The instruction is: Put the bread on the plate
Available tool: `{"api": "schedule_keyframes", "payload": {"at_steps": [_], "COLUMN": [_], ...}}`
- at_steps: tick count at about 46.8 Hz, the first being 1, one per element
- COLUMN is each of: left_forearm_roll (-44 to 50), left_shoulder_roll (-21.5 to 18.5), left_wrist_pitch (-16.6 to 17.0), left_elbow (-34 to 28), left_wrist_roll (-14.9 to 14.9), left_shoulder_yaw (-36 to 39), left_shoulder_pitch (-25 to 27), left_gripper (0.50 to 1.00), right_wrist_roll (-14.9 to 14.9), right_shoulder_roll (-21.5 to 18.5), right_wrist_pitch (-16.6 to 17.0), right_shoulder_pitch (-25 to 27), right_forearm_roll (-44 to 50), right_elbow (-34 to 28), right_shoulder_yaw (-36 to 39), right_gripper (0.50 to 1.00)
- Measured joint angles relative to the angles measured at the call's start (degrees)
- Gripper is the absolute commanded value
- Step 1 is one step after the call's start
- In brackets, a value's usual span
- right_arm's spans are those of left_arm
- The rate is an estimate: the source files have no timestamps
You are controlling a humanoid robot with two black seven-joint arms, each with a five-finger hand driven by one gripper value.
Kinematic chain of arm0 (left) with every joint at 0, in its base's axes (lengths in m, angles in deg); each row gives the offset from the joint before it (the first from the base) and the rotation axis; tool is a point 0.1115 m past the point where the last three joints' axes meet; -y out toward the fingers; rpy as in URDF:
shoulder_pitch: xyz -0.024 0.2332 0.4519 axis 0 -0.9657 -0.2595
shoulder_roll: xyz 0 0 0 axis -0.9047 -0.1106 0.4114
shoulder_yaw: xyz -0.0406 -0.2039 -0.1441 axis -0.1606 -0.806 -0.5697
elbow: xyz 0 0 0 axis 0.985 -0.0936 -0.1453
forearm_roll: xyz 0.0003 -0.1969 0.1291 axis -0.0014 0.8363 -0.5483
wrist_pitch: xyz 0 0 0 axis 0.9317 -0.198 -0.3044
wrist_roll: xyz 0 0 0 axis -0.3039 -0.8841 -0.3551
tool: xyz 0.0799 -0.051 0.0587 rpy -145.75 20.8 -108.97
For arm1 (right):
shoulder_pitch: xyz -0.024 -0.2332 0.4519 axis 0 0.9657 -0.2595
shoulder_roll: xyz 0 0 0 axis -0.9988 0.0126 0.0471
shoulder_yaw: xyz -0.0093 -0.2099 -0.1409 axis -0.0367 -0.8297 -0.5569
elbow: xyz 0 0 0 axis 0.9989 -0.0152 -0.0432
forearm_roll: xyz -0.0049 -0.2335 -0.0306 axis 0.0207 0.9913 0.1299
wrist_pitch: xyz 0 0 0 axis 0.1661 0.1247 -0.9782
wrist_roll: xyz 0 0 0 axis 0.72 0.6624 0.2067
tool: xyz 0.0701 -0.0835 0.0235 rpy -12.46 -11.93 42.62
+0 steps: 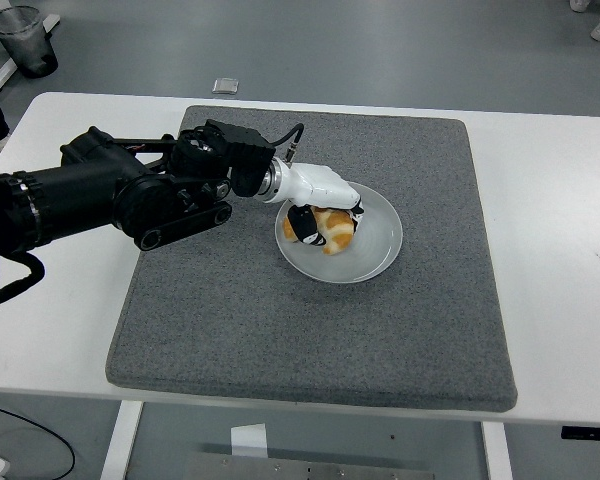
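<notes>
Reaching rightward, left hand (320, 205) grips bread (328, 229) over plate (375, 250).

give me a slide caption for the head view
Left hand holds the bread over the plate on a grey mat.
</notes>
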Motion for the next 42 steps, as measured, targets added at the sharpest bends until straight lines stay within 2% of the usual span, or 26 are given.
{"api": "schedule_keyframes", "payload": {"at_steps": [14, 15, 17, 22, 23, 24, 25, 26, 30, 32, 35, 38, 42], "left_forearm_roll": [-0.3, -0.3, -0.3, -0.3, -0.3, -0.2, -0.2, -0.2, 0.0, 0.0, 0.2, 0.5, 0.8], "left_shoulder_roll": [0.1, 0.1, 0.1, 0.5, 0.6, 0.6, 0.7, 0.7, 0.8, 0.9, 0.9, 0.9, 0.9], "left_wrist_pitch": [0.5, 0.7, 0.8, 1.2, 1.2, 1.2, 1.2, 1.2, 1.7, 2.3, 2.7, 2.9, 3.0], "left_elbow": [0.1, 0.1, 0.1, 0.3, 0.4, 0.4, 0.5, 0.5, 0.5, 0.5, 0.5, 0.5, 0.4], "left_wrist_roll": [0.1, 0.1, 0.1, 0.2, 0.2, 0.2, 0.2, 0.2, 0.2, 0.2, 0.2, 0.2, 0.2], "left_shoulder_yaw": [0.0, 0.0, 0.0, 0.0, 0.0, 0.0, 0.0, 0.0, 0.0, 0.0, -0.1, -0.4, -0.9], "left_shoulder_pitch": [-0.3, -0.3, -0.3, -0.5, -0.5, -0.5, -0.5, -0.6, -0.6, -0.8, -0.9, -0.9, -0.9], "left_gripper": [0.510, 0.523, 0.589, 0.623, 0.653, 0.719, 0.764, 0.784, 0.821, 0.859, 0.891, 0.964, 0.992], "right_wrist_roll": [0.0, 0.0, 0.0, 0.0, 0.0, 0.0, 0.0, 0.0, 0.0, 0.0, 0.0, 0.0, 0.0], "right_shoulder_roll": [0.0, 0.0, 0.0, 0.0, 0.0, 0.0, 0.0, 0.0, 0.0, 0.0, 0.0, 0.0, 0.0], "right_wrist_pitch": [0.0, 0.0, 0.0, 0.0, 0.0, 0.0, 0.0, 0.0, 0.0, 0.0, 0.0, 0.0, -0.1], "right_shoulder_pitch": [0.0, 0.0, 0.0, 0.0, 0.0, 0.0, 0.0, 0.0, 0.0, 0.0, 0.0, 0.0, 0.0], "right_forearm_roll": [0.0, 0.0, 0.0, 0.0, 0.0, 0.0, 0.0, 0.0, 0.0, 0.0, 0.0, 0.0, 0.0], "right_elbow": [0.0, 0.0, 0.0, 0.0, 0.0, 0.0, 0.0, 0.0, 0.0, 0.0, 0.0, 0.0, 0.0], "right_shoulder_yaw": [0.0, 0.0, 0.0, 0.0, 0.0, 0.0, 0.0, 0.0, 0.0, 0.0, 0.0, 0.0, 0.0], "right_gripper": [0.932, 0.932, 0.932, 0.932, 0.932, 0.932, 0.932, 0.932, 0.932, 0.932, 0.932, 0.932, 0.932]}}
